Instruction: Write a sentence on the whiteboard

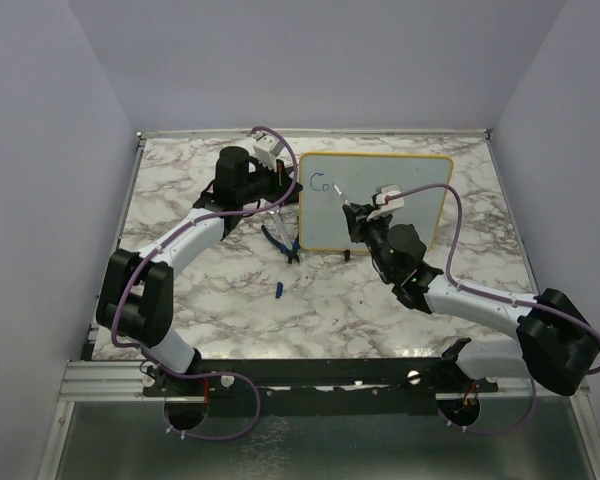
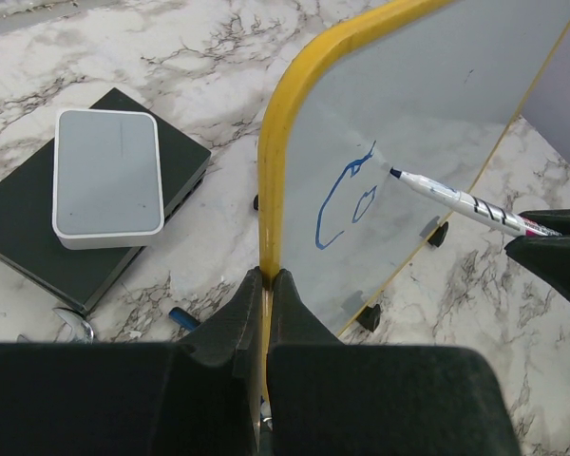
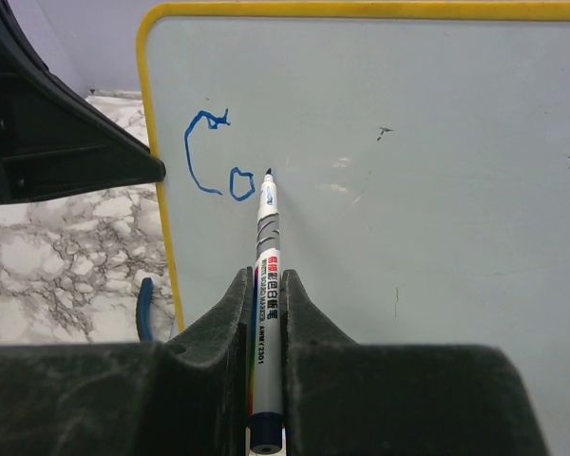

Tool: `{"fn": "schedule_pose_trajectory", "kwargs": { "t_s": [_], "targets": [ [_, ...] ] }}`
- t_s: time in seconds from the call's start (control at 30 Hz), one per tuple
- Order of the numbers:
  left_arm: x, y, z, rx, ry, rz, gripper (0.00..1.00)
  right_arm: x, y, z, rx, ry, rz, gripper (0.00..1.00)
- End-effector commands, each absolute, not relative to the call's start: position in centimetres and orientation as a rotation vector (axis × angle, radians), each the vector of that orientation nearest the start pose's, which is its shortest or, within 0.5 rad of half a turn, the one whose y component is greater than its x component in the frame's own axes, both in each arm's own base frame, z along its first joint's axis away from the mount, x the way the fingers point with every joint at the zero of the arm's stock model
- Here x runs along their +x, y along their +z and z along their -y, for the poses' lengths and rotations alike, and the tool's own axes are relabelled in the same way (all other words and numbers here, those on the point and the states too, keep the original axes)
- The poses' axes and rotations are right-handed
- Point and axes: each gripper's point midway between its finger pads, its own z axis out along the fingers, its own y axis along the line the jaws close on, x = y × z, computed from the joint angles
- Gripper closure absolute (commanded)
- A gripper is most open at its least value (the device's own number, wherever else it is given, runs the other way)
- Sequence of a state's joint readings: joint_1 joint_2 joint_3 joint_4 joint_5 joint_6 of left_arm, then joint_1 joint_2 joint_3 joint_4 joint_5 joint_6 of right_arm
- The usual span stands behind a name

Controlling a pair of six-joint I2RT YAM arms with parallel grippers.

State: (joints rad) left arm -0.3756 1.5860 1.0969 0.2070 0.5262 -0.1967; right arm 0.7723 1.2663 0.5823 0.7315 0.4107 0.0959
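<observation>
The whiteboard (image 1: 400, 195), white with a yellow frame, stands upright on black feet at the table's middle back. Blue letters "Co" (image 3: 214, 161) are written near its upper left corner. My left gripper (image 2: 268, 277) is shut on the board's yellow left edge (image 2: 275, 161). My right gripper (image 3: 267, 280) is shut on a white marker (image 3: 268, 285), whose tip touches the board just right of the "o". The marker also shows in the left wrist view (image 2: 461, 201) and in the top view (image 1: 365, 207).
A small grey-and-black box (image 2: 104, 180) lies on the marble table left of the board. Blue-handled pliers (image 1: 280, 240) lie in front of the board's left end. A blue marker cap (image 1: 278, 290) lies nearer the arms. Walls enclose the table.
</observation>
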Motion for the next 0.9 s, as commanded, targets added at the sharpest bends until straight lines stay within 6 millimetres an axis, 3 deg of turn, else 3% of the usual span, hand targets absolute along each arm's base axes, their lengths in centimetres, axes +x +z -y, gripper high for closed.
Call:
{"fn": "schedule_pose_trajectory", "kwargs": {
  "t_s": [0.0, 0.87],
  "targets": [
    [39.2, 21.5, 26.4, 0.577, -0.884, -1.837, 1.00, 34.6, 23.1, -23.3, -0.161, 0.339, -1.518, 0.99],
    [39.2, 21.5, 26.3, 0.579, -0.880, -1.837, 1.00, 33.3, 19.4, -22.5, -0.181, 0.333, -1.610, 0.99]
  ]
}}
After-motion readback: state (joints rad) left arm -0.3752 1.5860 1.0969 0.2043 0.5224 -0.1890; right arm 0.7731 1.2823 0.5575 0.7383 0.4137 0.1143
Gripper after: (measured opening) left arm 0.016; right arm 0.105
